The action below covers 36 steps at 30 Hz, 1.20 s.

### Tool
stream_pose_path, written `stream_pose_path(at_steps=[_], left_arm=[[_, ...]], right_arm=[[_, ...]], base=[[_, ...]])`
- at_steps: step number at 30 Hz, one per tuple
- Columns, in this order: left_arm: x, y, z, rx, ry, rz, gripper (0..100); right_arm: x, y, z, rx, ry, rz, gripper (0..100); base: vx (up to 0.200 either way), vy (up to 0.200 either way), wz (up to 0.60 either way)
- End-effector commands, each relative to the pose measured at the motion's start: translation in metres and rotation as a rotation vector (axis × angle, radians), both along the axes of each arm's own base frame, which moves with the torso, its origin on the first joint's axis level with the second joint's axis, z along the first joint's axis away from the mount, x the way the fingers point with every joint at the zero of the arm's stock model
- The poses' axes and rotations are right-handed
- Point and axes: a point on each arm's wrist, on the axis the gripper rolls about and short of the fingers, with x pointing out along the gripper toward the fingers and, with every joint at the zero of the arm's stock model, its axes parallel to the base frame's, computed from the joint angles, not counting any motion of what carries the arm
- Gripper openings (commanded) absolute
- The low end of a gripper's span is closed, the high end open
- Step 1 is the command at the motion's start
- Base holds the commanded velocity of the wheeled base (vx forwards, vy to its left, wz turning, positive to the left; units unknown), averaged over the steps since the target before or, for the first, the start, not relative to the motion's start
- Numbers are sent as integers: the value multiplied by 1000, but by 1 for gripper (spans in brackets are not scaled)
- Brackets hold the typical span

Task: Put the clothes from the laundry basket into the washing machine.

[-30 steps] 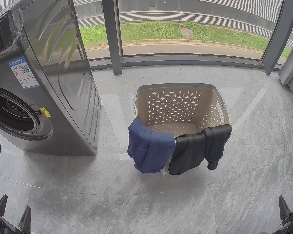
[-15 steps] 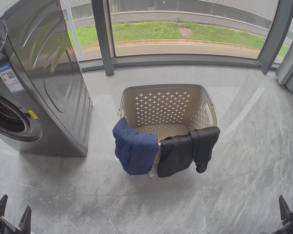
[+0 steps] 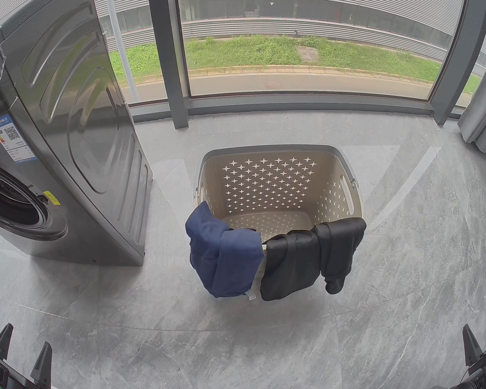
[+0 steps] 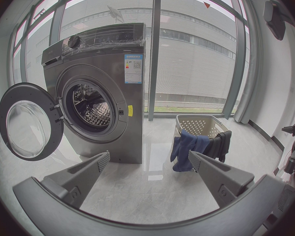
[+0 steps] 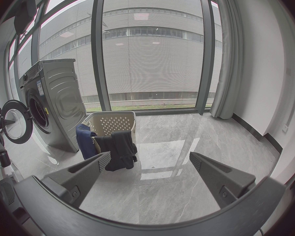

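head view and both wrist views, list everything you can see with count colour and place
grey front-loading washing machine: 1, grey, at left, round door swung open
beige plastic laundry basket with star holes: 1, beige with grey rim, on the floor right of the machine
dark blue garment: 1, dark blue, draped over the basket's near rim, left end
black garment: 1, black, draped over the near rim, right end
grey curtain: 1, light grey, by the window at right
left gripper: 1, dark grey, open, empty, low at left
right gripper: 1, dark grey, open, empty, low at right
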Motion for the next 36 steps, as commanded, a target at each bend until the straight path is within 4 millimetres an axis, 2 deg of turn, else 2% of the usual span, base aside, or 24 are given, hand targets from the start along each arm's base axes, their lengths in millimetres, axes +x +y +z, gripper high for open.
stream_pose_path(at_steps=[1, 3, 20, 23, 24, 25, 27, 32, 36], left_arm=[[0, 0, -5, 1, 0, 0, 100], [0, 0, -5, 0, 0, 0, 100], [0, 0, -5, 1, 0, 0, 100], [0, 0, -5, 0, 0, 0, 100], [0, 0, -5, 0, 0, 0, 100], [0, 0, -5, 1, 0, 0, 100], [0, 0, -5, 1, 0, 0, 100], [0, 0, -5, 0, 0, 0, 100], [0, 0, -5, 0, 0, 0, 100]], right_arm=[[0, 0, -5, 0, 2, 0, 100], [0, 0, -5, 0, 0, 0, 100], [0, 0, -5, -2, 2, -6, 100], [-2, 0, 5, -7, -49, 1, 100], [-11, 0, 34, -1, -145, 3, 100], [-12, 0, 50, 1, -152, 4, 100], [-1, 0, 66, -1, -83, 12, 100], [37, 1, 60, 20, 180, 69, 100], [68, 3, 60, 95, 294, 111, 100]], base=[[200, 0, 0], [200, 0, 0], [0, 0, 0], [0, 0, 0], [0, 0, 0], [0, 0, 0], [0, 0, 0], [0, 0, 0], [0, 0, 0]])
